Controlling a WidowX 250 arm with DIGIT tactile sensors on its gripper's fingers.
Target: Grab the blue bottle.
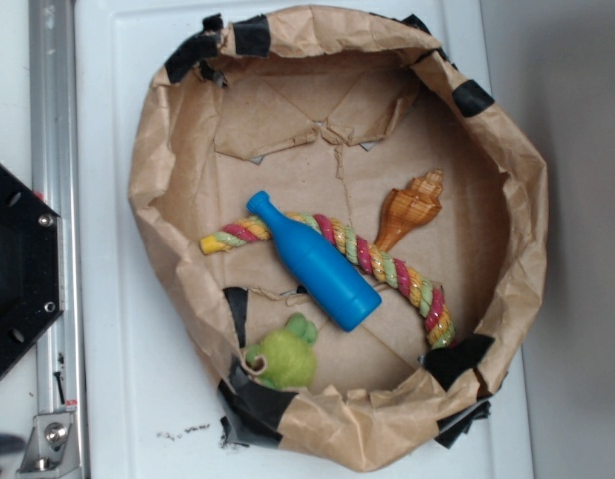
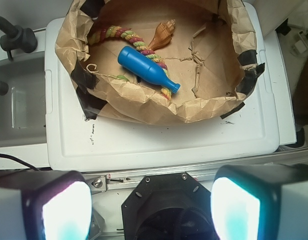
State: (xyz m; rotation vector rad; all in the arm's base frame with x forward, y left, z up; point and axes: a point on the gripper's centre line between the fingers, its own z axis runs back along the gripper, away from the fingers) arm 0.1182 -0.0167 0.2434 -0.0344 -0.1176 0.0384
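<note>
We see the blue bottle [image 1: 315, 265] lying on its side across the multicoloured rope [image 1: 392, 271] inside the brown paper bag [image 1: 517, 230], well apart from our fingers [image 2: 151, 207], which stand wide and empty. It looks light, rigid and slick, so we would grip across the thick cylindrical body, not the tapering neck. The exterior view shows a green plush toy [image 1: 286, 354] and a shell [image 1: 409, 208]; the wrist view alone shows the fingers.

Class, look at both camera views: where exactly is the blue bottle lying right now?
The blue bottle lies on its side near the middle of the paper-lined basket, across the multicoloured rope, with the brown shell beyond it and the green toy by the rim.
</note>
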